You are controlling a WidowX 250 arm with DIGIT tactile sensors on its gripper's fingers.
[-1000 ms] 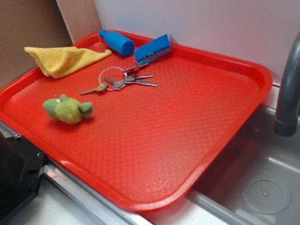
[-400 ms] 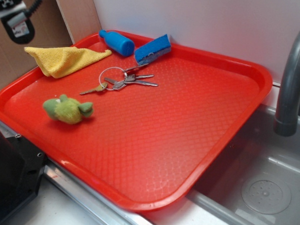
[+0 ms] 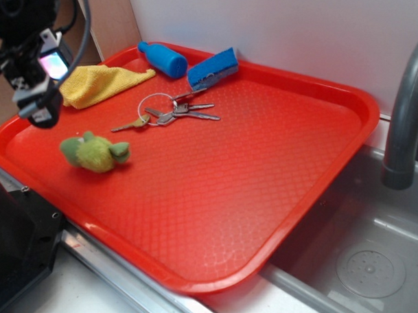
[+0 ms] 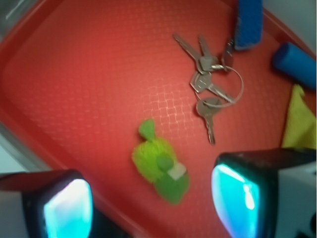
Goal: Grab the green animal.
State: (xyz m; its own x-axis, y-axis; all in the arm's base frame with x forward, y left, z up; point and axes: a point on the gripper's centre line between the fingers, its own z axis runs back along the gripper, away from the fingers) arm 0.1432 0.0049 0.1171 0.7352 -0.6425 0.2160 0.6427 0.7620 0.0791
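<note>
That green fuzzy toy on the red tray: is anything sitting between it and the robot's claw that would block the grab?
Nothing visible does. The gripper hangs open above the green animal, which lies alone on bare tray. The keys lie apart from it.

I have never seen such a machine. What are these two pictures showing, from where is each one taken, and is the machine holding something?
It is a small robot arm with a claw. One picture is taken from outside and looks down on a red tray beside a sink. The other comes from a camera on the arm's wrist and looks straight down between the two claw fingers, which glow blue at the bottom corners. On the tray lie a green plush animal, a bunch of keys, a yellow cloth, a blue bottle and a blue block. The claw is open and holds nothing. It hangs above the animal, which it is meant to grab.
</note>
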